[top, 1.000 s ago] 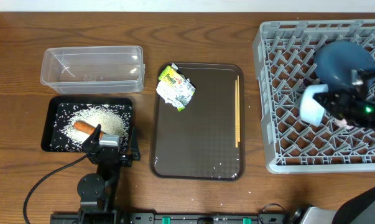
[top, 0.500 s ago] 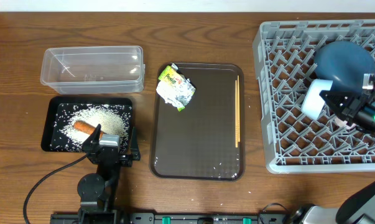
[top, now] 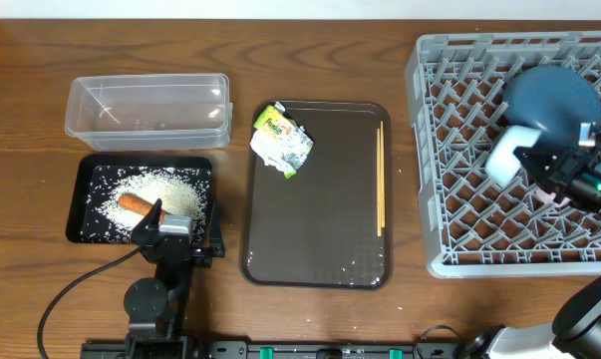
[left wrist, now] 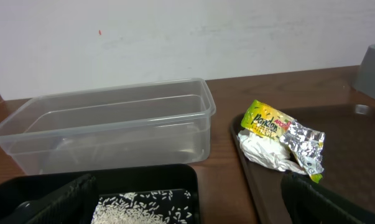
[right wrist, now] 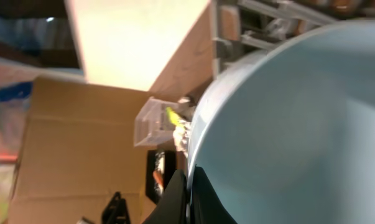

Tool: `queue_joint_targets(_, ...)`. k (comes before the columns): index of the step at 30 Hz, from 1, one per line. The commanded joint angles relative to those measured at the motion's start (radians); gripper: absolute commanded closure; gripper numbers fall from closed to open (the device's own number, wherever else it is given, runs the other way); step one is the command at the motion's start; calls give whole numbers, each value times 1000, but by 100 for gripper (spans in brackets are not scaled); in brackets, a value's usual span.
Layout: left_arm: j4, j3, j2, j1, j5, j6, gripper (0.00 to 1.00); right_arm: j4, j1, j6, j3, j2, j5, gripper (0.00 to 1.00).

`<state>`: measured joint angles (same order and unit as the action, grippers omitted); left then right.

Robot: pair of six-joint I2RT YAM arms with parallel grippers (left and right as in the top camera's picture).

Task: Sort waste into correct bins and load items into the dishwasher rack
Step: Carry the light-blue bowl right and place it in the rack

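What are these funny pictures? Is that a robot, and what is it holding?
Yes, it is a robot with two arms at a table. One picture looks down from above; the other two come from little cameras on its wrists. The right gripper is pinched shut on the rim of a light-blue bowl, over the big grey rack. A dark-blue dish already sits in the rack. The left gripper is open and holds nothing, beside the black tray with rice and a carrot. Behind that is a clear box. On the brown tray lie a crumpled wrapper and chopsticks.
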<state>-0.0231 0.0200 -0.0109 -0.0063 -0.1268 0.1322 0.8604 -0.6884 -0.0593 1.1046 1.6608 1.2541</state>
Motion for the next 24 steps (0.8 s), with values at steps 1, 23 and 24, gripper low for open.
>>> queue_joint_targets(1, -35, -16, 7, 5, -11, 9, 4, 14, -27, 100, -9, -12, -243, 99)
queue_joint_targets(23, -35, -16, 7, 5, -11, 9, 4, 207, -51, 321, 28, -531, -624, 1)
queue_joint_targets(24, -35, -16, 7, 5, -11, 9, 4, 220, -45, 320, 35, -555, -621, 1)
